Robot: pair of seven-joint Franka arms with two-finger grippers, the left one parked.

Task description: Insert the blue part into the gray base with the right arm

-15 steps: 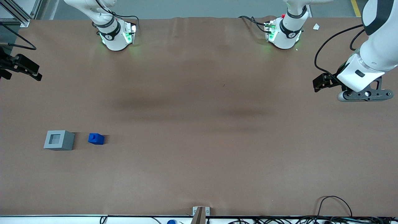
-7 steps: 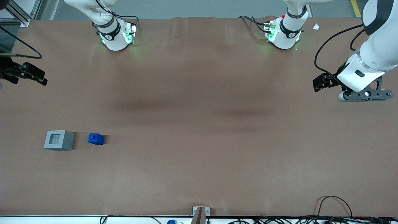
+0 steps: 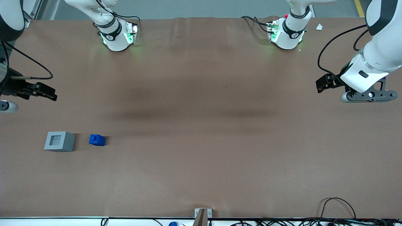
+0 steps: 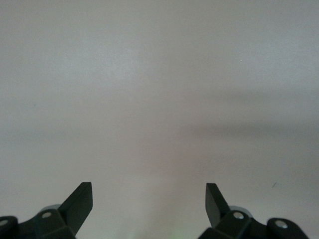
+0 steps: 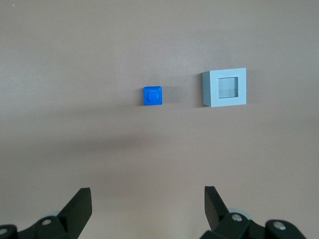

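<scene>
Now the right arm [image 3: 6, 18] reaches in over the working arm's end of the bench [image 3: 201, 163], and its gripper [image 3: 51, 95] hangs above the brown surface with nothing in it. Seen from the wrist, the fingers [image 5: 79, 206] stand wide apart, bare bench between them. From the gripper, the base [image 3: 59, 141] lies at about 6 o'clock in the front view, nearer the front camera, and the blue part [image 3: 97, 140] at about 5 o'clock. Both rest on the bench, near each other but not touching. From the base, the part sits at 3 o'clock. The base's square recess faces up and holds nothing. The part's stub faces up in the wrist view [image 5: 153, 95], beside the base [image 5: 225, 88].
</scene>
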